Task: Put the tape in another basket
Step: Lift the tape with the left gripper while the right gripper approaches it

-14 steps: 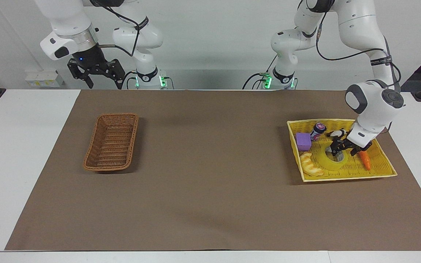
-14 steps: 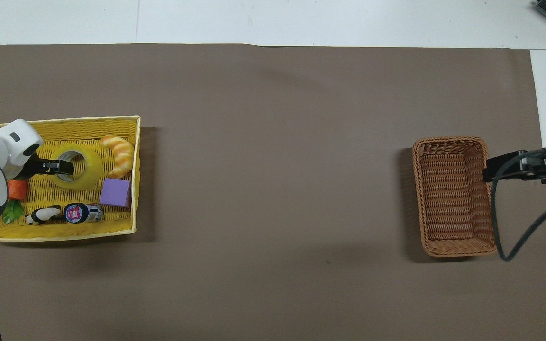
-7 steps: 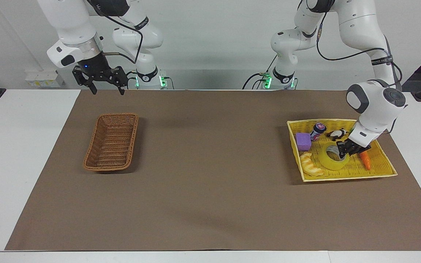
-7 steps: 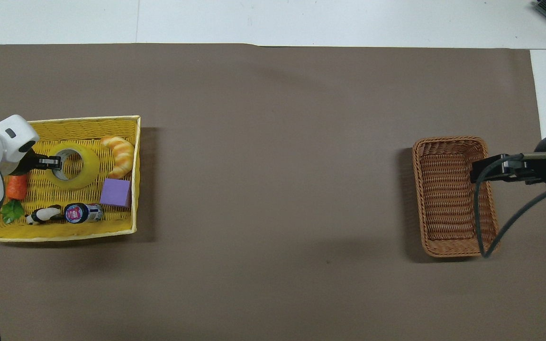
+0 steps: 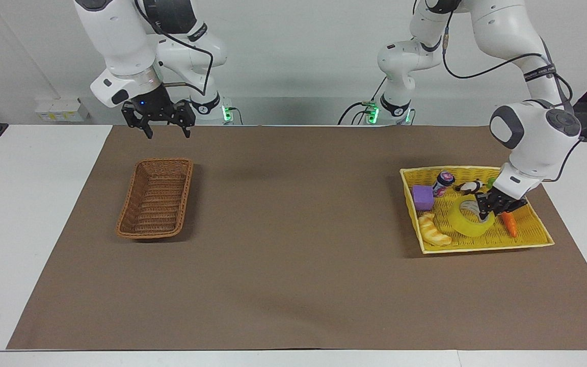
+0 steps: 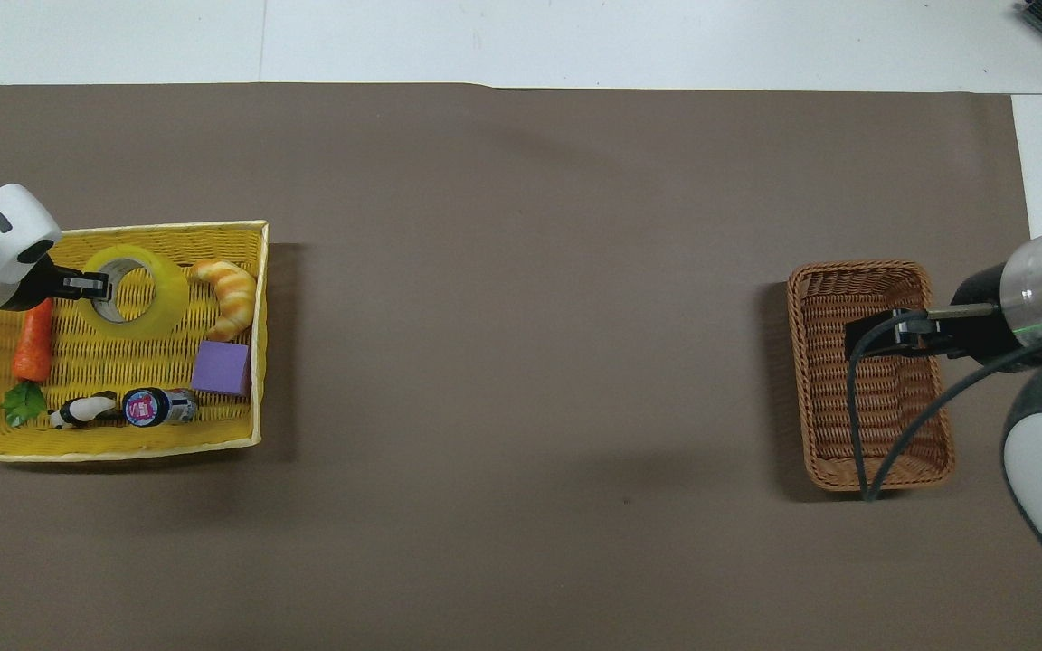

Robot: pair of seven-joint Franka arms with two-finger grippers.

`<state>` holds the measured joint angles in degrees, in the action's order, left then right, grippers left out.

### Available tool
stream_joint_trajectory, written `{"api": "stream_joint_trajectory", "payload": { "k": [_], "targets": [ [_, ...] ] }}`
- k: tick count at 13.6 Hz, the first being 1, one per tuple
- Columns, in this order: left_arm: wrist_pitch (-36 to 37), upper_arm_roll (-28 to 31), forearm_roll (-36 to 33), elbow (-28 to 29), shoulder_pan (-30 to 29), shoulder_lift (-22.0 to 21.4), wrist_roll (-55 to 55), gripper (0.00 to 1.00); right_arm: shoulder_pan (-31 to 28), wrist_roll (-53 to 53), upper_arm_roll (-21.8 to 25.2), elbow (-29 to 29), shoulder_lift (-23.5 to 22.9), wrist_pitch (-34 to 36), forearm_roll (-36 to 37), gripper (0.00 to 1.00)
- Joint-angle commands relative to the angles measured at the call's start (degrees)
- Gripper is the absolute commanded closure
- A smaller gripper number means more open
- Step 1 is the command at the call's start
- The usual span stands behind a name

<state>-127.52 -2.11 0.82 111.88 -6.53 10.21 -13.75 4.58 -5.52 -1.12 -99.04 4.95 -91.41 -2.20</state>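
Note:
The tape (image 5: 468, 220) is a yellow roll with a grey core. It is in the yellow tray basket (image 5: 482, 249) at the left arm's end of the table, tilted, with one edge raised. My left gripper (image 5: 492, 207) is shut on the raised rim of the tape (image 6: 139, 291), also seen in the overhead view (image 6: 92, 287). The brown wicker basket (image 5: 156, 204) stands empty at the right arm's end. My right gripper (image 5: 161, 130) is open and empty, up in the air over the wicker basket (image 6: 874, 425).
In the yellow tray (image 6: 114, 448) lie a croissant toy (image 5: 433, 230), a purple block (image 5: 422, 197), a carrot (image 5: 508, 223), a small bottle (image 5: 444, 182) and a black-and-white toy (image 5: 471, 187). A brown mat (image 5: 293, 244) covers the table.
My left gripper has closed on the tape's rim, risen a little and tipped the roll, dragging it away from the robots. My right gripper has swung over the wicker basket.

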Motion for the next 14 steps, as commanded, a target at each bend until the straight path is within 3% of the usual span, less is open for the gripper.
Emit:
{"api": "stream_joint_trajectory", "payload": {
  "k": [1,4,8,10,14],
  "targets": [
    [1.2,0.5,2.4,0.5,4.9,-1.2,3.4,1.00,1.0,-1.7,-0.1,-2.1,1.7,-1.8,-1.3,0.00],
    [0.5,0.5,12.9,0.9,8.1,-1.3,3.4,1.00,2.0,-1.8,-0.1,-2.7,1.3,-1.8,-6.8,0.00],
    [-1.4,0.5,16.4,1.2,15.6,-0.8,3.6,1.00,3.9,-1.5,-0.2,-6.6,1.6,-4.7,-11.8,0.00],
    [-1.6,0.5,25.0,2.1,19.6,-0.9,3.6,1.00,4.9,-1.4,-0.1,-8.5,1.1,-6.1,-15.9,0.00],
    [-3.0,0.5,34.5,2.8,27.4,-1.6,4.5,1.00,7.6,-1.3,-0.2,-15.2,1.0,-14.5,-25.4,0.00]
  ]
}}
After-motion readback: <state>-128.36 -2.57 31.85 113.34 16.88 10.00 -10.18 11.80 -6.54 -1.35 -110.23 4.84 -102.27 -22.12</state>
